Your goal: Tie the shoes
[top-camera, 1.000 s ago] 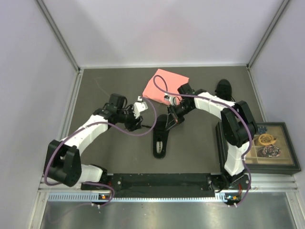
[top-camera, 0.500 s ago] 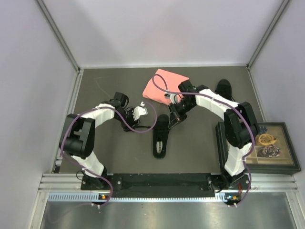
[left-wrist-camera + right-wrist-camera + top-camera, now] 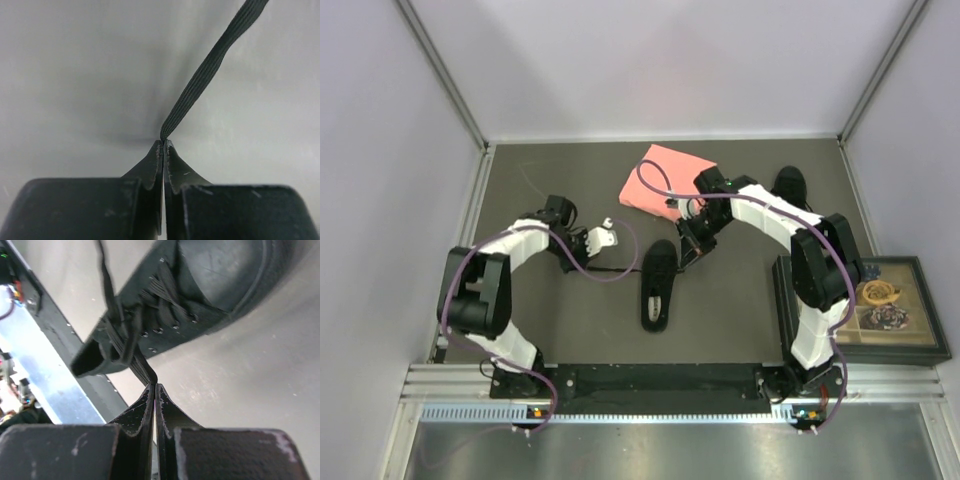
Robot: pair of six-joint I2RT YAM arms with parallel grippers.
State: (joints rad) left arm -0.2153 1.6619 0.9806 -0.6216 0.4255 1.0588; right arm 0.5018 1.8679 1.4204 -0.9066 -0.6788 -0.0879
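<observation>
One black shoe [image 3: 658,285] lies mid-table, toe away from the arms, showing a pale insole. In the right wrist view its laced upper [image 3: 170,310] fills the top. My right gripper [image 3: 155,385] is shut on a lace loop [image 3: 144,367] coming off the eyelets; from above it [image 3: 688,256] sits at the shoe's right side. My left gripper [image 3: 163,141] is shut on the end of a thin black lace [image 3: 210,70] that runs up and right, taut. In the top view it [image 3: 585,258] sits left of the shoe. The second shoe [image 3: 788,185] lies at the back right.
A pink folded cloth [image 3: 665,178] lies behind the right gripper. A dark-framed box [image 3: 880,305] with small compartments stands at the right edge. White walls close in the back and both sides of the dark mat [image 3: 560,320].
My left gripper has closed on the lace and drawn back to the left, away from the shoe. The right gripper has shifted slightly and stays shut on its lace.
</observation>
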